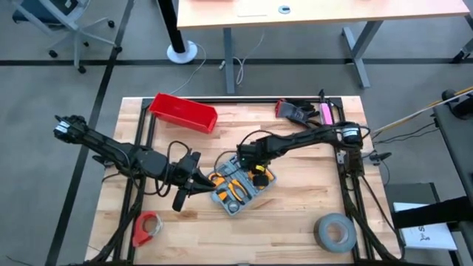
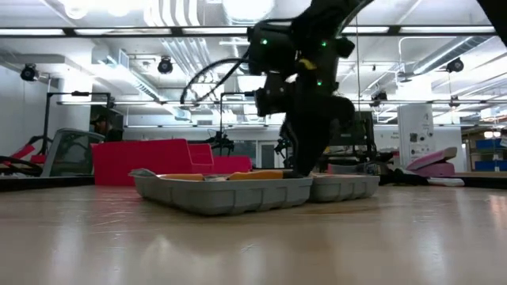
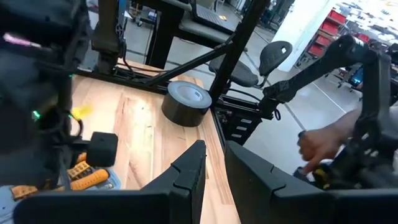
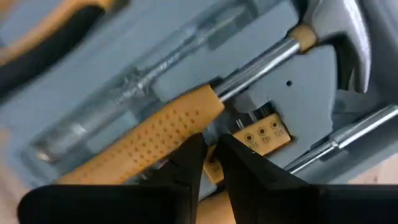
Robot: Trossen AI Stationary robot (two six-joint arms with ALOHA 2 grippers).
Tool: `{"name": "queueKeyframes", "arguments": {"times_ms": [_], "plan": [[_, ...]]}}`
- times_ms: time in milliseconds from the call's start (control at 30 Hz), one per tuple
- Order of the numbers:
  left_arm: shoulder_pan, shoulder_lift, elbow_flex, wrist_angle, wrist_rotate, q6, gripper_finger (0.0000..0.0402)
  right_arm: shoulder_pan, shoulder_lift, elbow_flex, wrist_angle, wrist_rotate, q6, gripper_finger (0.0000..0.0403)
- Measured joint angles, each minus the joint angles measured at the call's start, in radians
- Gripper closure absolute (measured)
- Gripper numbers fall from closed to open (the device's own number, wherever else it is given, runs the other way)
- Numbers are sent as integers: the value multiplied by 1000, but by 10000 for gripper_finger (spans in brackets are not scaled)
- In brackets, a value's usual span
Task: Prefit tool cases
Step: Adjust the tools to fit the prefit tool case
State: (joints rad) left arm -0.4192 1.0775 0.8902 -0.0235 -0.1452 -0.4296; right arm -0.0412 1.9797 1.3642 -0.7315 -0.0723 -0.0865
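Observation:
The tool case (image 1: 240,191) lies open in the middle of the table, its two grey halves (image 2: 238,190) flat on the wood, with yellow-handled tools in its recesses. The right wrist view shows a hammer (image 4: 155,130), a bit holder (image 4: 261,137) and the grey moulding (image 4: 298,81). My right gripper (image 1: 255,168) (image 2: 301,170) (image 4: 210,152) reaches down into the case, its fingers a narrow gap apart. My left gripper (image 1: 194,183) (image 3: 213,163) hovers just left of the case, narrowly open and holding nothing. My right gripper comes at the case from above, pointing down. Its fingertips (image 4: 194,149) stand where the hammer's yellow handle (image 4: 205,106) meets the steel shaft, next to the bit holder. I cannot tell whether they touch either one.
A red bin (image 1: 183,112) (image 2: 142,162) sits at the far left. A grey tape roll (image 1: 334,230) (image 3: 186,102) lies near the near right corner and a red tape dispenser (image 1: 148,227) at the near left. Dark and pink items (image 1: 307,112) lie at the far edge. A person's hand (image 3: 320,146) shows beyond the table.

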Motion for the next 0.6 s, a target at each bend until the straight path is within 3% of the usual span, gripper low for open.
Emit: {"name": "queueKeyframes", "arguments": {"times_ms": [167, 600], "plan": [[-13, -13, 0, 0, -2, -3, 335, -9, 43, -7, 7, -40, 19, 358], [-12, -16, 0, -3, -3, -4, 335, -6, -131, 17, -55, -6, 53, 360]]}}
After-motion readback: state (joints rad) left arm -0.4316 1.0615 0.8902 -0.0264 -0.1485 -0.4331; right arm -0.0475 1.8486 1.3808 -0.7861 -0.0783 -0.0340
